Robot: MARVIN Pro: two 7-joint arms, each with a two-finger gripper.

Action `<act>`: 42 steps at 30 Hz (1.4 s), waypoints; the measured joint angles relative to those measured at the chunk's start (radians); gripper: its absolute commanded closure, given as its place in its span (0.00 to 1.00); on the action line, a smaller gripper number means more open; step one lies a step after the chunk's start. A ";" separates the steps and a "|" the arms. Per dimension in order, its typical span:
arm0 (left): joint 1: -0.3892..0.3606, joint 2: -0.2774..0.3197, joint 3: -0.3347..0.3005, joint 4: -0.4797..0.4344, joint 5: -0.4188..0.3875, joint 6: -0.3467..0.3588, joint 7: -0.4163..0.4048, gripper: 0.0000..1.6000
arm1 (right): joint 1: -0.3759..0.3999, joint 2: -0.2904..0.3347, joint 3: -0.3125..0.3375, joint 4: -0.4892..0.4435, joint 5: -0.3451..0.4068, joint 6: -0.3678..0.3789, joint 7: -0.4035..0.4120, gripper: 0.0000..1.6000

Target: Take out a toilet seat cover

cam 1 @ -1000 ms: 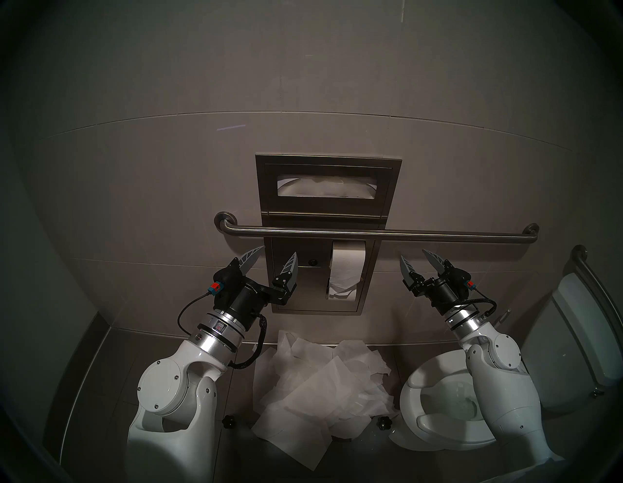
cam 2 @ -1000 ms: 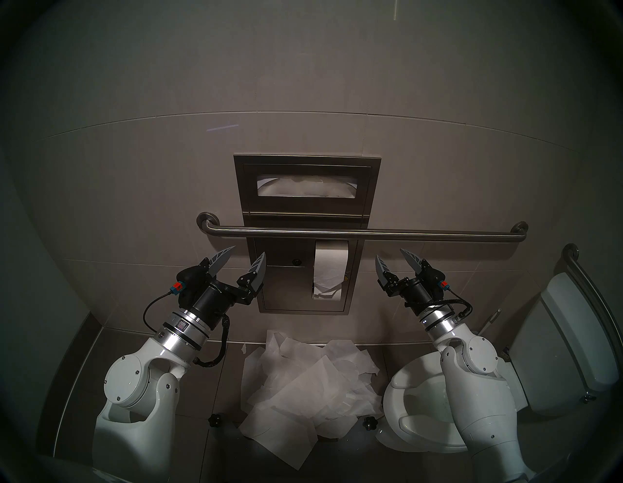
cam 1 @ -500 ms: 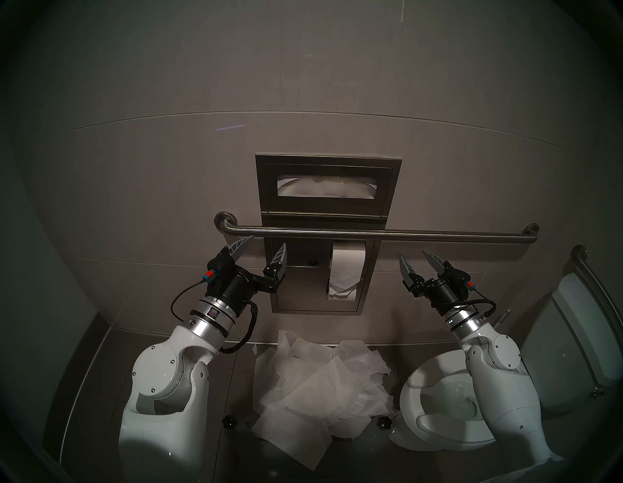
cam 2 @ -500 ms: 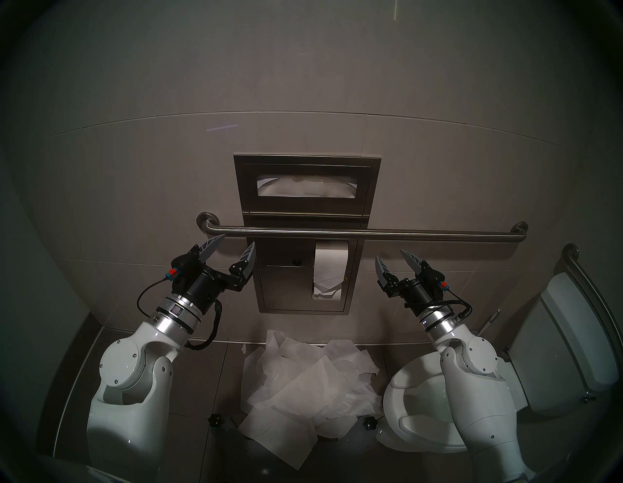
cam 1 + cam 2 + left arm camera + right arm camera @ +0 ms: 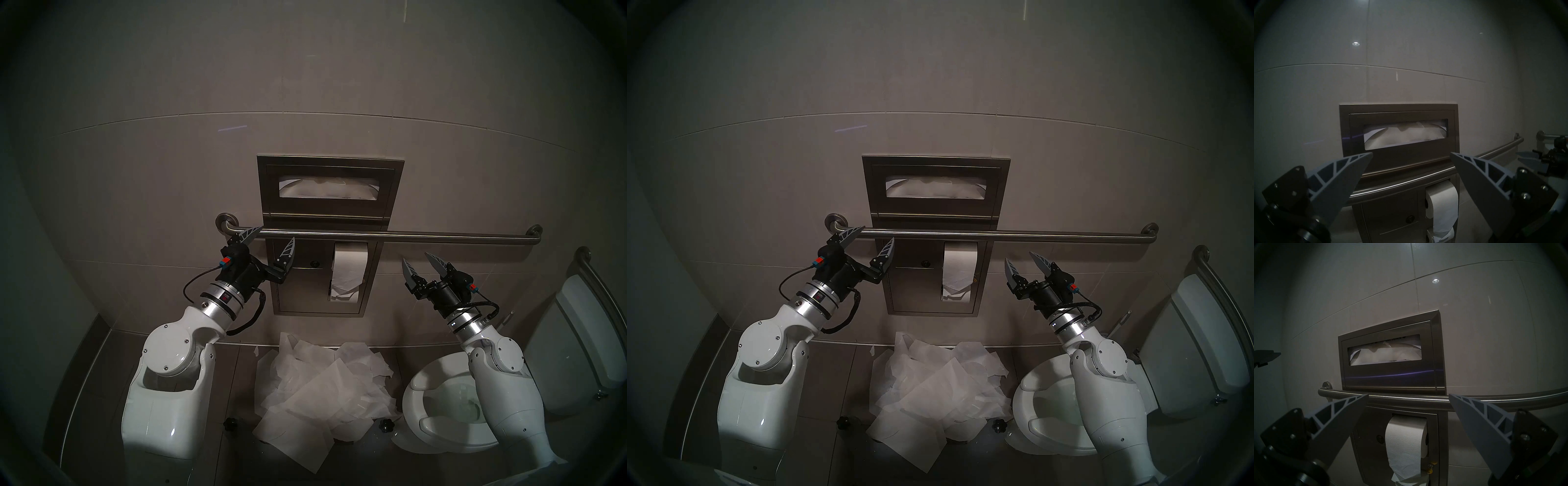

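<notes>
The left claw (image 5: pixel 273 237) gapes wide and empty at the steel grab bar (image 5: pixel 407 235), perhaps just short of it, the right claw (image 5: pixel 420 262) likewise spread and empty, while the thin white tissue seat cover (image 5: pixel 1403 135) sits in the brushed-steel wall dispenser's slot (image 5: pixel 330 210).

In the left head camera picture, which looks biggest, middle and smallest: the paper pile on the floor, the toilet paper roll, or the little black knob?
1. The paper pile looks biggest.
2. The toilet paper roll is in the middle.
3. The black knob looks smallest.

The pile and knob sit nearer the camera, but the gaps are plain.
</notes>
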 measured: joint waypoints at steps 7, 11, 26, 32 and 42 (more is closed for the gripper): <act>-0.051 0.016 0.017 0.018 0.049 -0.007 0.016 0.00 | 0.000 0.000 0.000 0.002 0.000 0.000 0.001 0.00; -0.088 0.012 0.023 0.036 0.083 0.001 0.050 0.00 | 0.000 0.000 -0.001 0.003 0.000 0.000 0.001 0.00; -0.201 -0.006 0.047 0.131 0.157 0.019 0.111 0.00 | 0.000 0.000 -0.001 0.004 0.000 0.000 0.002 0.00; -0.249 -0.001 0.061 0.184 0.173 0.009 0.101 0.00 | 0.000 0.000 -0.001 0.003 0.001 0.000 0.002 0.00; -0.321 0.035 0.094 0.271 0.290 -0.016 0.079 0.00 | 0.000 0.000 -0.001 0.006 0.001 0.000 0.003 0.00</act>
